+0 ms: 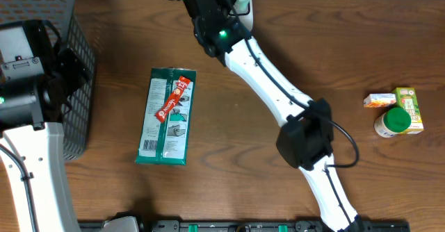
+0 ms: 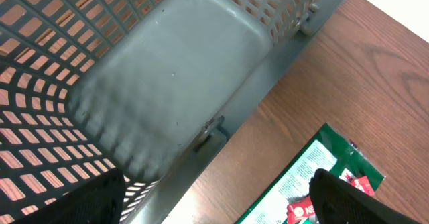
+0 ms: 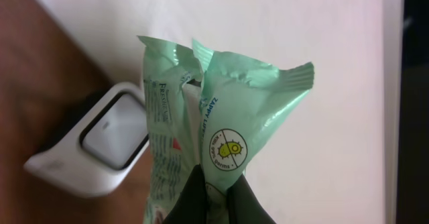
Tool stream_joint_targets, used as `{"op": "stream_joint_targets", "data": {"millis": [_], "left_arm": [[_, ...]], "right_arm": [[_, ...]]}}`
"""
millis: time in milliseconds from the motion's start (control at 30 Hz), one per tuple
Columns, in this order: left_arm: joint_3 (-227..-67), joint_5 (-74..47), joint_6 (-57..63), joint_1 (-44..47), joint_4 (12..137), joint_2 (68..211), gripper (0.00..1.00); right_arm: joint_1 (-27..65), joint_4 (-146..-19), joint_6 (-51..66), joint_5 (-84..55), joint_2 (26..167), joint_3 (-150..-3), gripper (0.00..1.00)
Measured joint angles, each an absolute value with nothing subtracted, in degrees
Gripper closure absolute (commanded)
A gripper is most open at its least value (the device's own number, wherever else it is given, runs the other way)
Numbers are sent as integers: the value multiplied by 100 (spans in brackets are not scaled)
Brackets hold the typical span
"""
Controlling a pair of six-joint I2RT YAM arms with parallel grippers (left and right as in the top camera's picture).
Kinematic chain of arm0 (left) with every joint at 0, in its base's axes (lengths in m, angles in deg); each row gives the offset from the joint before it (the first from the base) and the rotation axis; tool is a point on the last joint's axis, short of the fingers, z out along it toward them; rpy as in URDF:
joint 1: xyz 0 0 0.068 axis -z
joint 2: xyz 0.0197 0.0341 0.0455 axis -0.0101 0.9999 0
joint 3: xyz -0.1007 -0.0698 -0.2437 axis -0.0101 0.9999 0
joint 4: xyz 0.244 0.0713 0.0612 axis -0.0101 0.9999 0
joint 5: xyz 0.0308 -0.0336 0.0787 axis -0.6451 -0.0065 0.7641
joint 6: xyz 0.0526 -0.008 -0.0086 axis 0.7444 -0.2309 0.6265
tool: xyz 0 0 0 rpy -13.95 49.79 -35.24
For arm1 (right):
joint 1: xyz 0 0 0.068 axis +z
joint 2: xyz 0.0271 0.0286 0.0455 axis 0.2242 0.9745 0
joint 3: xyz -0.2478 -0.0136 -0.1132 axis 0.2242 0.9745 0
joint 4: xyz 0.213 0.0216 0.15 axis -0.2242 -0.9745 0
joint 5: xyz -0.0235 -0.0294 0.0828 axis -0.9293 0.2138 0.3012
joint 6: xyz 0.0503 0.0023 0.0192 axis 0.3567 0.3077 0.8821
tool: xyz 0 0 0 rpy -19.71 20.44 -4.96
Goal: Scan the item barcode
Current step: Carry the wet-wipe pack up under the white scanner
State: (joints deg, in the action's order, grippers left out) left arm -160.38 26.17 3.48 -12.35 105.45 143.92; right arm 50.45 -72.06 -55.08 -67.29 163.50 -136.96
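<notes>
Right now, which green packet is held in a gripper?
The pale mint packet, pinched in the right gripper beside the white scanner. The larger dark green pack lies flat on the table, a red sachet on it.

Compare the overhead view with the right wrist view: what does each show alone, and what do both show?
Overhead only: the grey plastic mesh basket, the flat green packet with a red sachet on it, and a green-lidded jar. Right wrist only: the print on the crinkled mint-green wrapper pinched in the shut right tool. Both: the wrapper, the white box-shaped scanner and the brown wooden table.
</notes>
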Motion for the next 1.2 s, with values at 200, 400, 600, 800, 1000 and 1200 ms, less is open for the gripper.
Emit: {"op": "stream_joint_targets", "data": {"millis": [200, 400, 600, 800, 1000, 1200], "left_arm": [[-16038, 2617, 348, -1235, 10545, 14392, 12], [-16038, 2617, 348, -1235, 10545, 14392, 12], [-16038, 2617, 348, -1235, 10545, 14392, 12], [-16038, 2617, 348, -1235, 10545, 14392, 12], [-16038, 2617, 348, -1235, 10545, 14392, 12], [-16038, 2617, 348, -1235, 10545, 14392, 12]], "right_arm": [[4914, -5779, -6376, -6852, 16831, -13696, 99], [4650, -4465, -7001, -6930, 17395, -13696, 99], [4514, -3958, -7126, -6954, 17824, -13696, 99], [4475, -3731, -7165, -6784, 18025, -13696, 99], [4457, -3700, -7165, -6581, 18064, -13696, 98], [4370, -3534, -7167, -6202, 18064, -13696, 99]]}}
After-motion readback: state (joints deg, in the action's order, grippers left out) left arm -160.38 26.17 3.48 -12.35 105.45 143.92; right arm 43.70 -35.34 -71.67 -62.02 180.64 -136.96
